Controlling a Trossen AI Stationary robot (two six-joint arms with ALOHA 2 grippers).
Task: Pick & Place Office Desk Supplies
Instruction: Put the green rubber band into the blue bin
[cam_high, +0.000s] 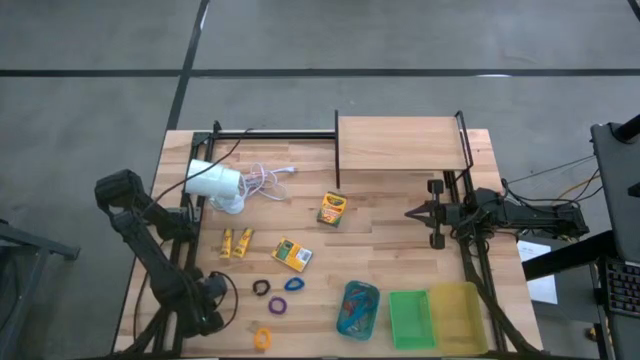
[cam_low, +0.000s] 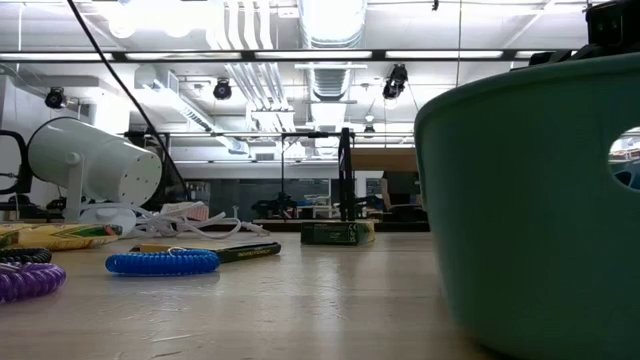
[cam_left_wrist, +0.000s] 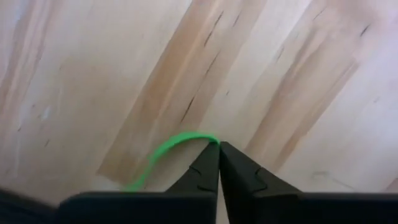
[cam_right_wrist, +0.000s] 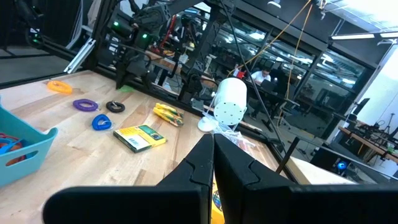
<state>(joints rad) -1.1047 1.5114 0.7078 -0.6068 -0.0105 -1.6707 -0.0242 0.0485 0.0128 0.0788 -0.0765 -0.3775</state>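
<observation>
My left gripper (cam_left_wrist: 219, 144) points down over the table's near left part (cam_high: 215, 293), shut on a thin green loop (cam_left_wrist: 168, 149). Close by on the wood lie a black loop (cam_high: 261, 288), a blue loop (cam_high: 294, 284), a purple loop (cam_high: 277, 305) and an orange loop (cam_high: 262, 338). Two crayon boxes (cam_high: 331, 208) (cam_high: 292, 254) and small yellow pieces (cam_high: 237, 242) lie flat farther in. My right gripper (cam_high: 412, 212) waits level at the right, shut on nothing. My left gripper pinches the green loop's strand (cam_left_wrist: 210, 140) between its two fingertips, coming from above and pointing down. The rest of the loop (cam_left_wrist: 149, 168) curves away over the wood and passes under the gripper's body. Whether it is lifted, I cannot tell.
A teal tray (cam_high: 358, 308) with loops in it, a green tray (cam_high: 411, 318) and a yellow tray (cam_high: 455, 316) stand along the near edge. A white lamp (cam_high: 215, 183) with its cord lies at the far left. A wooden shelf (cam_high: 400, 143) stands at the far side.
</observation>
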